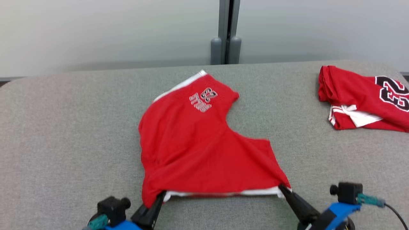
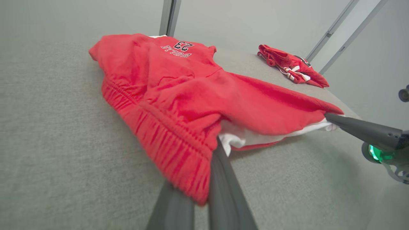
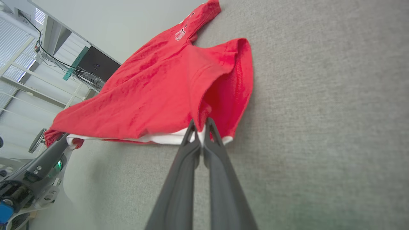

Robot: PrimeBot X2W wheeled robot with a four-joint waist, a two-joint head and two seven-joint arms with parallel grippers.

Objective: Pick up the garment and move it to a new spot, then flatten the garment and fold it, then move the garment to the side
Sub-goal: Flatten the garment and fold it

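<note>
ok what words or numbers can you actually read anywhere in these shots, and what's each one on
"23": small print near the hem of the red shorts, clearest in the left wrist view.
A short word directly beside that "23": too small and blurred to read with certainty.
"23": large black numerals with a white outline on the folded red jersey, partly cut off by the head view's right edge.
No other text can be read.

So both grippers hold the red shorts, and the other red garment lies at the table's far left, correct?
No: the head view shows the other red garment at the far right of the table. The left gripper and right gripper do hold the red shorts.
</note>
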